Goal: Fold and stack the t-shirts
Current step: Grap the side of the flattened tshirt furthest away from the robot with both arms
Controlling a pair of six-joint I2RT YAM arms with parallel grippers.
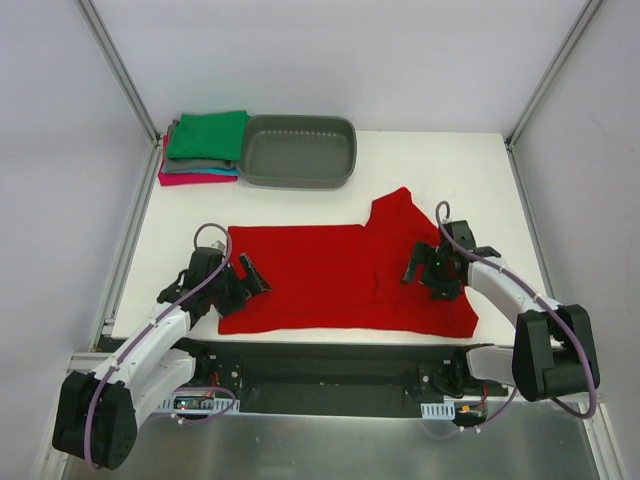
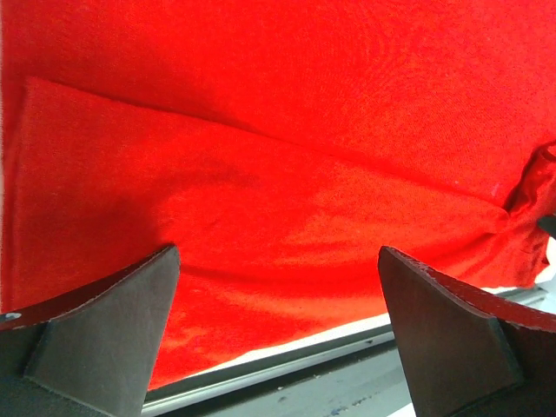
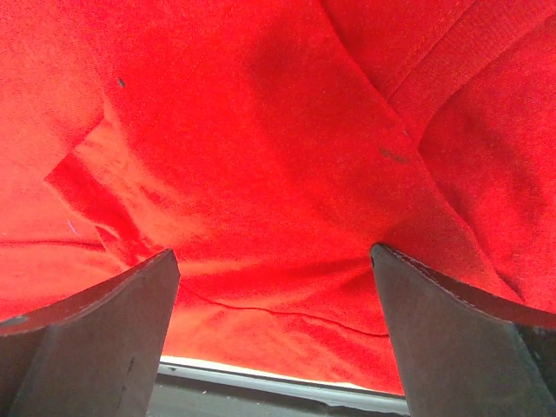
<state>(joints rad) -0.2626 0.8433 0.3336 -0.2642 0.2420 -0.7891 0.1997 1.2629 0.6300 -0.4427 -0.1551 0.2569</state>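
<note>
**Figure. Red shirt laid out for folding.** The bright red cloth short-sleeved t-shirt (image 1: 310, 275) lies flat on the white table (image 1: 200, 215), near its front edge and between the two arms. Its long axis runs left to right, parallel to that edge. The straight hem appears to point left, and the sleeve end points right, with one sleeve jutting toward the far side. The left gripper (image 1: 252, 276) hovers at the hem end with its jaws spread wide and nothing between them. The right gripper (image 1: 425, 270) sits over the sleeve end, likewise spread and empty.

For a clean fold, each gripper should probably pinch the same long edge, taking every layer. Both should then lift evenly and keep the cloth taut, so that the crease runs straight along the axis.

The stack of folded shirts (image 1: 205, 150), green on top, waits at the far left beside a grey rectangular plastic tub (image 1: 300, 150).
</note>
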